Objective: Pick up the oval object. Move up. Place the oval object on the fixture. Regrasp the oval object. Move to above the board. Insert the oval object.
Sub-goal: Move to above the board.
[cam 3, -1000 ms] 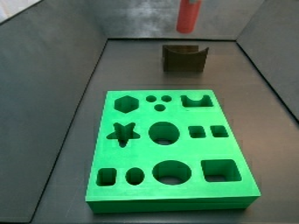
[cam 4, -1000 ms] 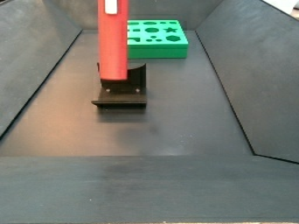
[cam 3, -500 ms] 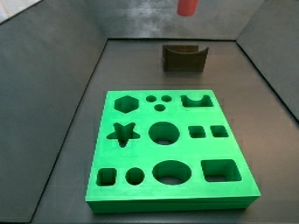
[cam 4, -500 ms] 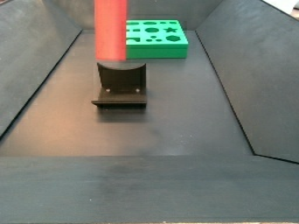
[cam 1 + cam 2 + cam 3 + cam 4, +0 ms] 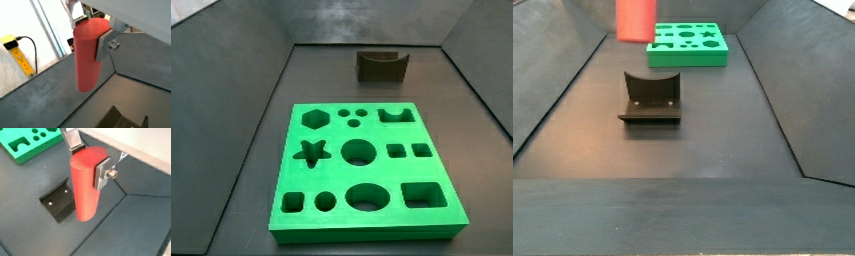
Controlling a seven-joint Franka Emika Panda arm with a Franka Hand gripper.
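Hand (image 5: 90, 165) clamped on the oval object (image 5: 85, 185), now risen clear above the fixture (image 5: 649, 97) below it: move-up step underway, insertion into board next.

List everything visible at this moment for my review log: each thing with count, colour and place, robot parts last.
Smooth red-coral oval peg: one, red-coral, upright, held in the air above the floor, its lower end showing at the top of a side view.
Dark grey-brown fixture block with a U-shaped notch: one, standing on the floor, apart from the board, nothing on it.
Bright green board with shaped cut-outs: one, green, flat on the floor, all visible cut-outs empty.
Dark grey bin floor: one, under everything, with sloped walls around it.
Yellow post with a black cable: one, outside the bin in a wrist view.
Claw: one, silver plates clamped on the peg's upper part, high above the fixture.
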